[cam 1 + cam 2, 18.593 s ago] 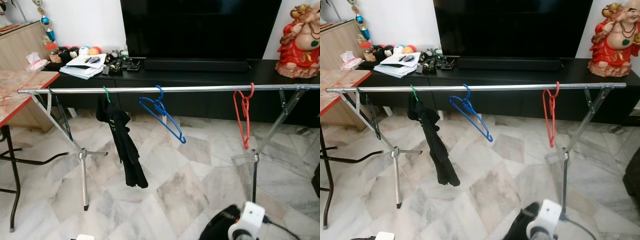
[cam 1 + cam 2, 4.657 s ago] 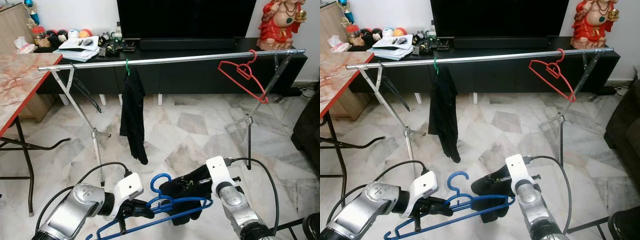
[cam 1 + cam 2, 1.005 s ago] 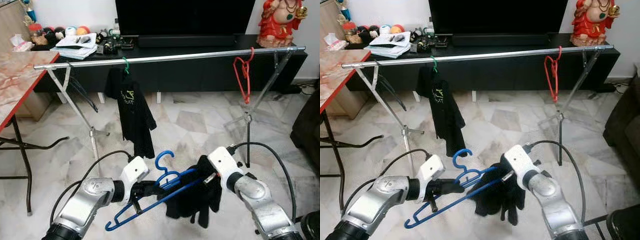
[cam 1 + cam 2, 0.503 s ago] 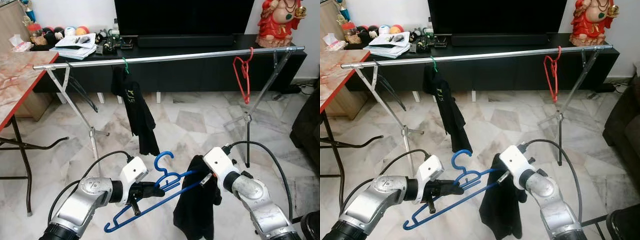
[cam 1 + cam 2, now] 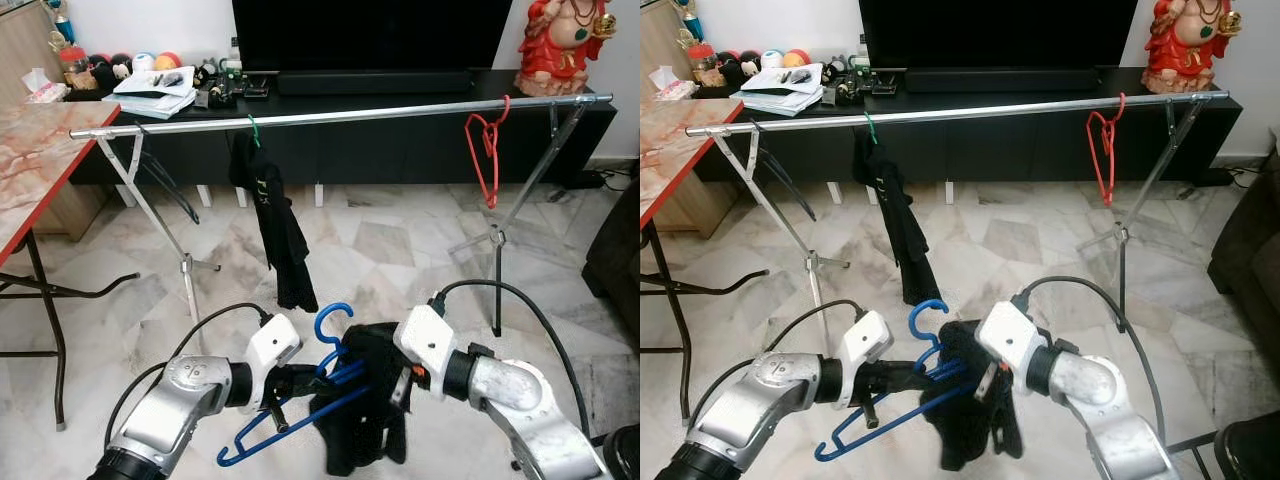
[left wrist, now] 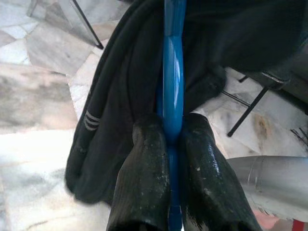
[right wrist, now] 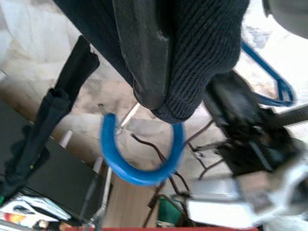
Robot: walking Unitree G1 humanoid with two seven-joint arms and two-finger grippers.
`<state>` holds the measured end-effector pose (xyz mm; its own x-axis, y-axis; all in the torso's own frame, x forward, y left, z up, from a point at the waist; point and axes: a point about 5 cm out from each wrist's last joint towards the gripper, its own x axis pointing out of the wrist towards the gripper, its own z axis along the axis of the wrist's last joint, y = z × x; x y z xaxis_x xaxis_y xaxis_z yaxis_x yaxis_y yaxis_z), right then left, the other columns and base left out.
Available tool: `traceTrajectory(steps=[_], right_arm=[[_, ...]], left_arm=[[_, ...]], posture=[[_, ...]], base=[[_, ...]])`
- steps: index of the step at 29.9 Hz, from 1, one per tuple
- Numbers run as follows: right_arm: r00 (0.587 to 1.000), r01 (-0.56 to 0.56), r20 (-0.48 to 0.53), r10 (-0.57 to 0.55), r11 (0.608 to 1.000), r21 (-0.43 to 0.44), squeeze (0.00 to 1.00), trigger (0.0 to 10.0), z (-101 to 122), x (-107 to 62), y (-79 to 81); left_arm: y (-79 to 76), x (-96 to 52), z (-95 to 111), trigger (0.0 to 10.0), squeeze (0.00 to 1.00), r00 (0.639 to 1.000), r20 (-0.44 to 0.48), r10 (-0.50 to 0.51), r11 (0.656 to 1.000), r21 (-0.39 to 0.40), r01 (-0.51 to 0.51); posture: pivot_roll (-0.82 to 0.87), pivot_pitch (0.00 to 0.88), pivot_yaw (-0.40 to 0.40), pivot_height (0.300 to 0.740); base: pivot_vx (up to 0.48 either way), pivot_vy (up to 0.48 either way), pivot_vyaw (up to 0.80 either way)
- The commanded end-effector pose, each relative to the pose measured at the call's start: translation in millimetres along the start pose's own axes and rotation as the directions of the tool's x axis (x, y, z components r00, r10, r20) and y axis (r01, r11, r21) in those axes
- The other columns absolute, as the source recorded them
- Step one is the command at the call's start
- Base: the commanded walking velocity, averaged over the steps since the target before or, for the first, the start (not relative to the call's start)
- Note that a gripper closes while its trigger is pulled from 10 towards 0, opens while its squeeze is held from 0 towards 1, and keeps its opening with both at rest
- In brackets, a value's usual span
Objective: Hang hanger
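A blue plastic hanger [image 5: 331, 371] is held low in front of me, hook up and body slanting down to the left. My left gripper [image 5: 303, 381] is shut on its neck; in the left wrist view the two black fingers [image 6: 146, 179] pinch the blue bar [image 6: 173, 91]. A black garment [image 5: 362, 412] hangs bunched over the hanger's right arm. My right gripper [image 5: 398, 388] is shut on that cloth, and a finger [image 7: 142, 45] presses into the black knit [image 7: 207, 45]. Further back runs the silver rail [image 5: 350, 115].
The rail carries a black garment on a green hanger [image 5: 272, 215] and an empty red hanger [image 5: 483, 150]. Its crossed legs stand at both ends. A marble-top table [image 5: 35, 150] is on the left, a black TV console [image 5: 400, 85] behind, and a dark sofa [image 5: 615, 255] on the right.
My right gripper moved left toward the hanger, and the black garment went from hanging long to bunched over the hanger's arm. The garment on the rail swung slightly.
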<state>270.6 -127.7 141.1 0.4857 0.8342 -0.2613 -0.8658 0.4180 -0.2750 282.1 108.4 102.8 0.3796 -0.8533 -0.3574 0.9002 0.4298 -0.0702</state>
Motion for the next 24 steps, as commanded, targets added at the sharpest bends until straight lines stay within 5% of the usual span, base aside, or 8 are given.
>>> traceTrajectory(steps=[1, 3, 10, 24], right_arm=[[0.997, -0.074, 0.036, 0.075, 0.997, -0.006, 0.00, 10.0, 8, 1.3, 10.5], [0.997, -0.072, 0.027, 0.072, 0.997, -0.008, 0.00, 10.0, 6, 0.4, 10.1], [0.970, 0.192, -0.144, -0.198, 0.980, -0.053, 0.00, 10.0, -19, -4.7, -23.8], [0.999, 0.005, 0.033, -0.006, 1.000, 0.021, 0.00, 10.0, 7, 2.2, 0.8]], left_arm=[[3.9, 2.9, 5, 10.0, 0.00, 1.000, 0.010, 0.030, 0.999, 0.034, -0.030], [4.6, 3.7, 5, 10.0, 0.00, 0.999, 0.016, 0.040, 0.999, 0.035, -0.040], [8.2, 3.5, 8, 10.0, 0.00, 0.996, 0.041, 0.078, 0.996, 0.037, -0.079], [3.5, 7.2, 11, 10.0, 0.00, 0.997, 0.068, 0.040, 0.999, 0.021, -0.041]], posture=[[-0.09, 0.095, 0.027, 0.740], [-0.09, 0.095, 0.027, 0.740], [-0.09, 0.099, 0.026, 0.740], [-0.09, 0.099, 0.025, 0.740]], base=[[0.000, 0.000, 0.00], [0.000, 0.000, 0.00], [0.000, 0.000, 0.00], [0.000, 0.000, 0.00]])
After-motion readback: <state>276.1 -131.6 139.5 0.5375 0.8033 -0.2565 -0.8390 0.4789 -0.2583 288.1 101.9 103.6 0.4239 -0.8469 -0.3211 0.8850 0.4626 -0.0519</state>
